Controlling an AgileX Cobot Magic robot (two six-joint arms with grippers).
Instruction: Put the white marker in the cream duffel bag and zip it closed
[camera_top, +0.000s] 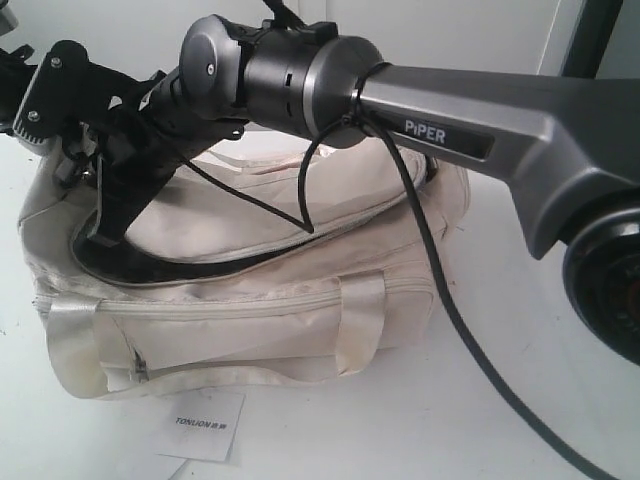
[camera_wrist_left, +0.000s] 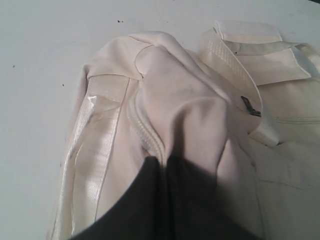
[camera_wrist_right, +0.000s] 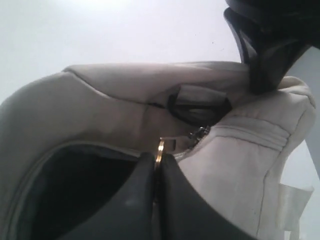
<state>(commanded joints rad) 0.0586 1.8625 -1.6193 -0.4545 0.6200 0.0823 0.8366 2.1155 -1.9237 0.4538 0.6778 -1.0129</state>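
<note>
The cream duffel bag (camera_top: 300, 310) lies on the white table with its curved top zip partly open, black lining (camera_top: 150, 268) showing. My right gripper (camera_top: 103, 232) reaches across to the bag's left end. In the right wrist view this gripper (camera_wrist_right: 159, 156) is shut on the gold zip pull (camera_wrist_right: 160, 146). My left gripper (camera_wrist_left: 164, 162) is shut on a fold of the bag's cream fabric (camera_wrist_left: 190, 100) at that same end, and it shows in the right wrist view as a black left gripper (camera_wrist_right: 261, 82) pinching the bag's corner. The white marker is out of view.
A white "TONLION" paper card (camera_top: 203, 424) lies on the table in front of the bag. The right arm (camera_top: 500, 130) spans the bag's top, and its black cable (camera_top: 440, 260) hangs down past the bag's right end. A shiny strap handle (camera_top: 75, 340) drapes over the front.
</note>
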